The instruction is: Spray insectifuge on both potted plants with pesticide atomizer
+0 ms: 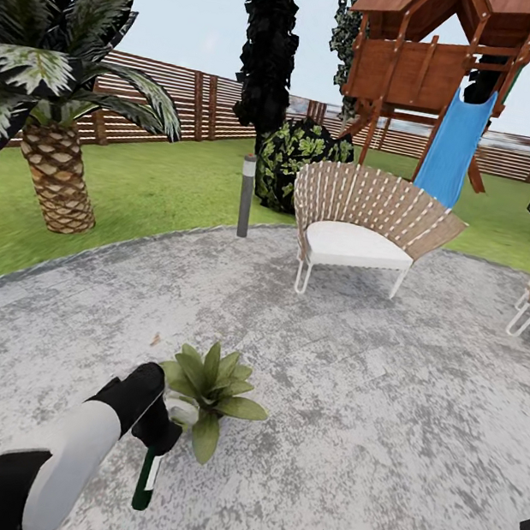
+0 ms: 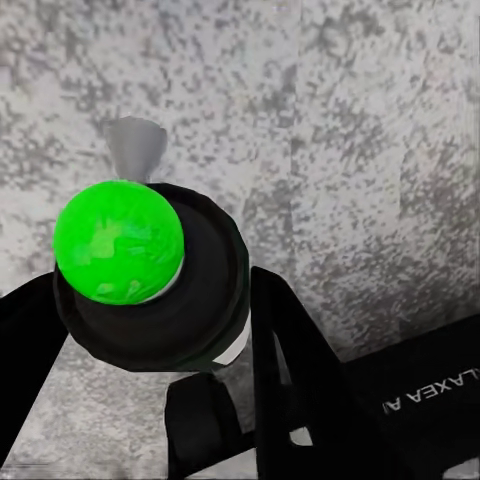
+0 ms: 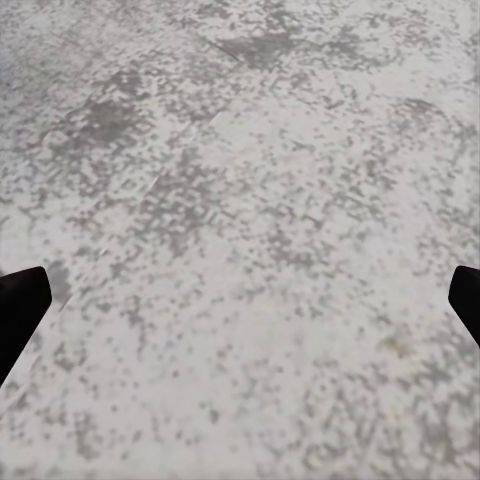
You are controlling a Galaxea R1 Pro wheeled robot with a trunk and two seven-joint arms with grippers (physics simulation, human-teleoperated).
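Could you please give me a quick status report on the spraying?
Left gripper shut on pesticide atomizer, beside potted plant. Right gripper open over bare patio. Nothing in the way.

A back garden: lawn [image 1: 166, 187], slatted fence [image 1: 198, 101], paved patio [image 1: 348, 384], wicker chairs [image 1: 363, 226], playhouse slide [image 1: 454, 146].

Your left gripper [image 1: 155, 433] sits just left of the potted plant [image 1: 208, 390] on the patio [image 1: 382, 390], with the pesticide atomizer [image 1: 147, 477] hanging below it. Beyond the plant you have a bollard lamp [image 1: 246, 196] at the patio edge, a chair [image 1: 360, 230] to its right, a palm [image 1: 56, 141] on the lawn [image 1: 139, 191] left, and the playhouse slide [image 1: 453, 146] behind the chair
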